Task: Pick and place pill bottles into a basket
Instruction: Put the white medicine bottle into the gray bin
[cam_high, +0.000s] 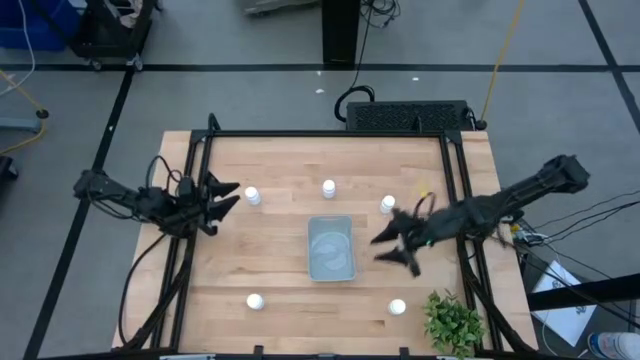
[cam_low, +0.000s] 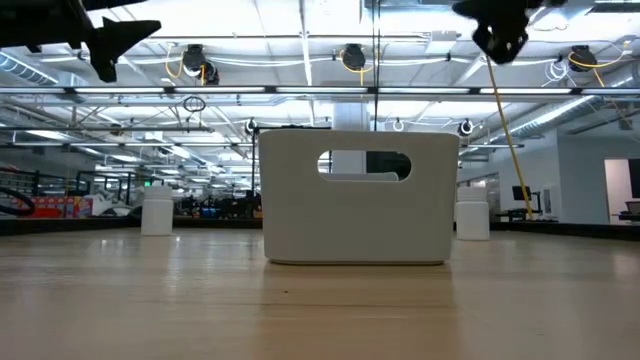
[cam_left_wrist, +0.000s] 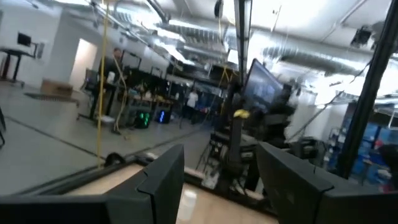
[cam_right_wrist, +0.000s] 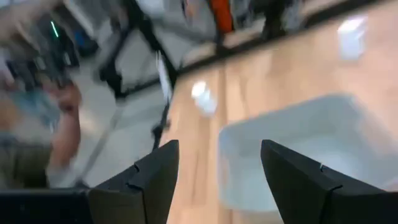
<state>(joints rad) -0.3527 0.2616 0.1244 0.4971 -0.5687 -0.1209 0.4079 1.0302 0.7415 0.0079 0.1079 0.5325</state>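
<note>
The pale blue-grey basket (cam_high: 330, 248) stands at the table's middle; no bottle shows inside it. Several white pill bottles stand upright on the wood around it: three in a far row (cam_high: 252, 196) (cam_high: 329, 187) (cam_high: 387, 204) and two near the front (cam_high: 255, 300) (cam_high: 397, 307). My left gripper (cam_high: 236, 195) is open and raised, just left of the far-left bottle, which shows between its fingers in the left wrist view (cam_left_wrist: 186, 202). My right gripper (cam_high: 388, 252) is open and raised, just right of the basket (cam_right_wrist: 298, 149).
A green leafy plant (cam_high: 452, 322) stands at the table's front right corner. A black frame rail (cam_high: 330, 134) runs along the table's far and side edges. Bare wood lies between the basket and the front edge (cam_high: 330, 320).
</note>
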